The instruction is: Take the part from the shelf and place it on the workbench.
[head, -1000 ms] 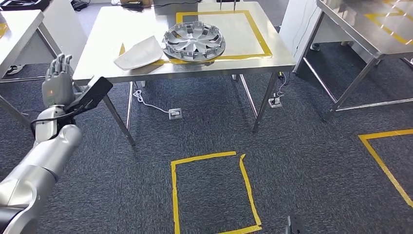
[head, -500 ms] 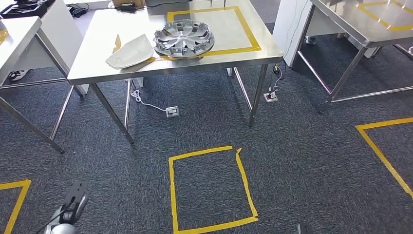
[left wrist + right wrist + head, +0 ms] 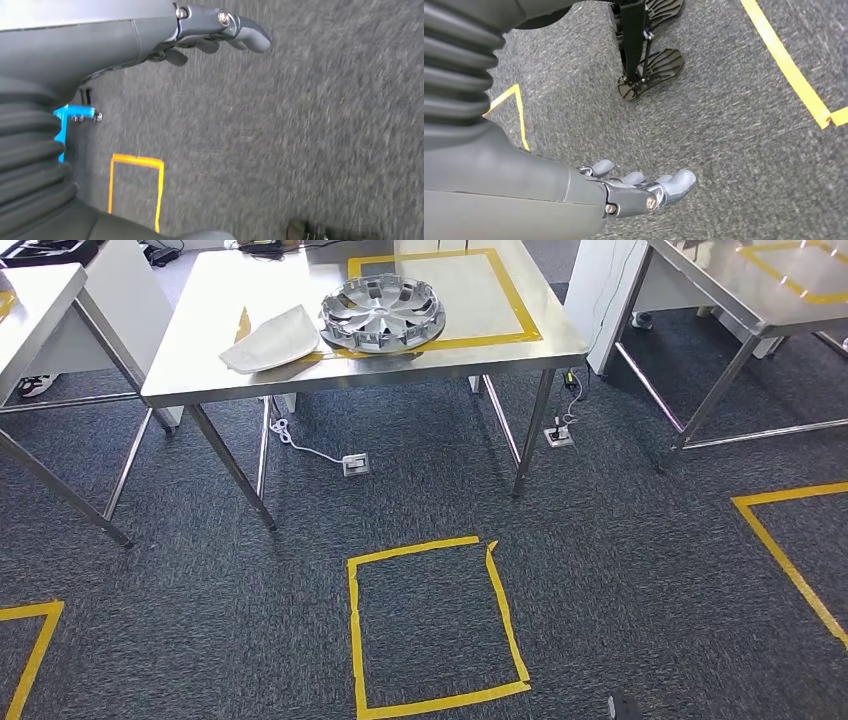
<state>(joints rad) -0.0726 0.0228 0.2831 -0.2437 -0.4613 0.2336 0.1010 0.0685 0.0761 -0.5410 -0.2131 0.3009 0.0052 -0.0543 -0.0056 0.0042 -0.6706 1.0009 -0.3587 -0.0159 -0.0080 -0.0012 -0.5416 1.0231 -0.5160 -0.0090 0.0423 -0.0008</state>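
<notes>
The silver wheel cover (image 3: 383,313) lies flat on the tabletop (image 3: 200,370) at twelve o'clock, a white panel (image 3: 270,339) touching it at nine. Left hand (image 3: 200,35) and right hand (image 3: 634,190) hang over carpet, fingers loosely spread, holding nothing.

The far edge of the bench (image 3: 200,380) is cut off by the top of the head view, the carpet (image 3: 300,125) is blurred in the left wrist view, and most fingers (image 3: 247,35) are partly hidden behind the nearest one.
</notes>
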